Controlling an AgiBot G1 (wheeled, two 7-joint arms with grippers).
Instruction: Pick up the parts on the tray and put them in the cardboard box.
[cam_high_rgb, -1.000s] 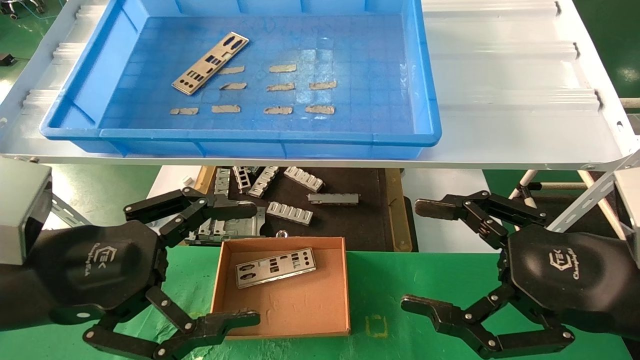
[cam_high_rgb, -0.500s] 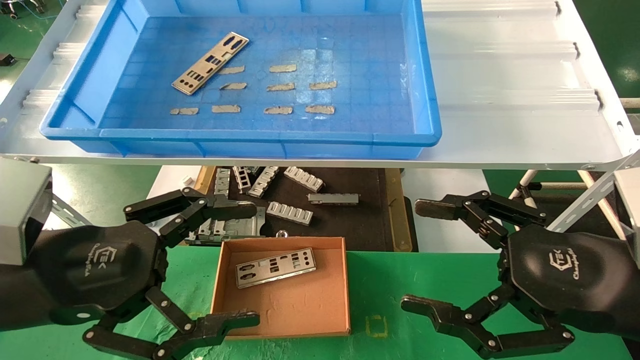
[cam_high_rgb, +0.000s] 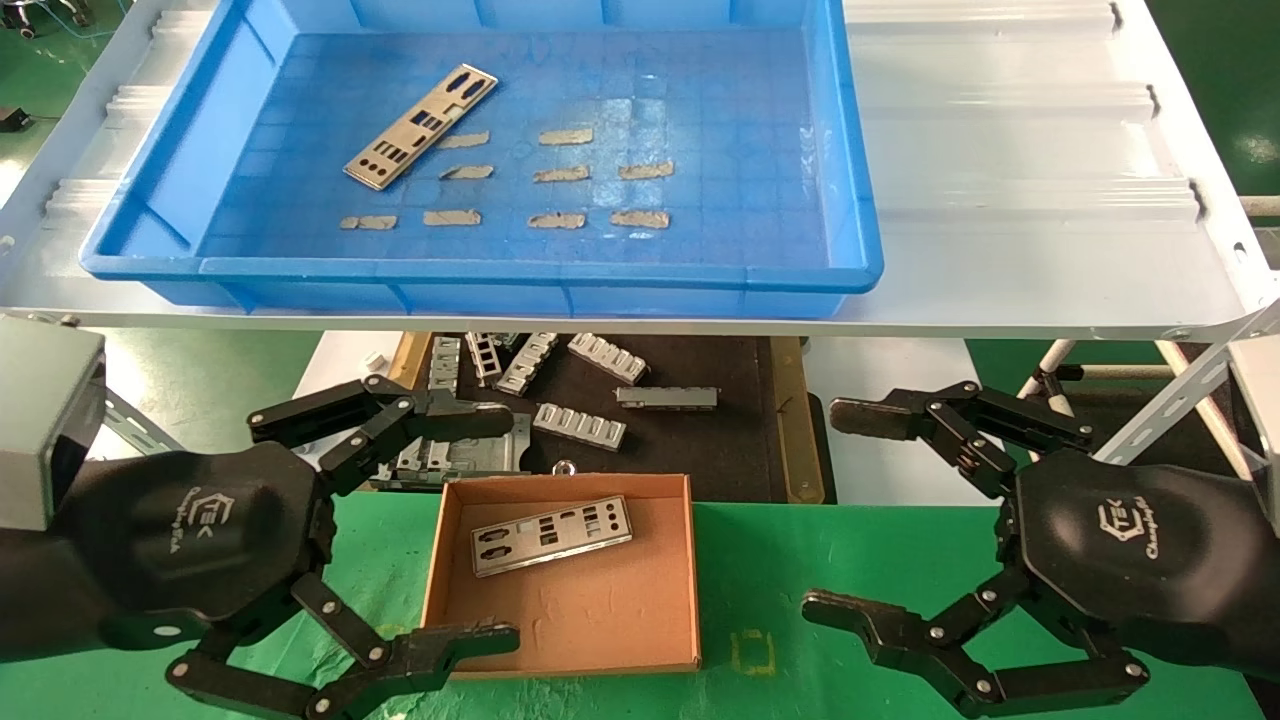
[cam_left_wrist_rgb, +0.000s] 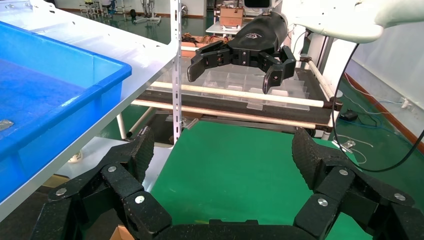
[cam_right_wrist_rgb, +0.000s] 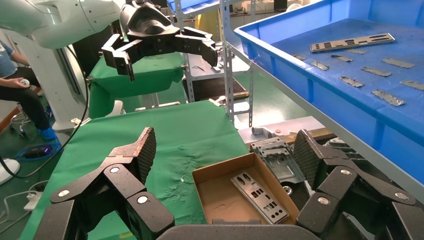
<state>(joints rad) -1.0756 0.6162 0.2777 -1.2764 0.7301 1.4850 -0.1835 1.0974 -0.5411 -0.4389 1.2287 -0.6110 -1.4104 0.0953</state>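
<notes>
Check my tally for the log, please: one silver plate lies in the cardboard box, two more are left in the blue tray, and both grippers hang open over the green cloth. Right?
Not quite: only one silver plate is left in the blue tray, as the head view shows. The other lies in the cardboard box. The left gripper and right gripper are both open.

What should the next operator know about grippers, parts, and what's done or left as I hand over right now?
Left gripper: open, empty, low beside the cardboard box.
Right gripper: open, empty, low on the box's other side.
Done: one plate lies flat in the box.
Left: one plate lies diagonally in the tray, far-left area; pick it and box it.
</notes>
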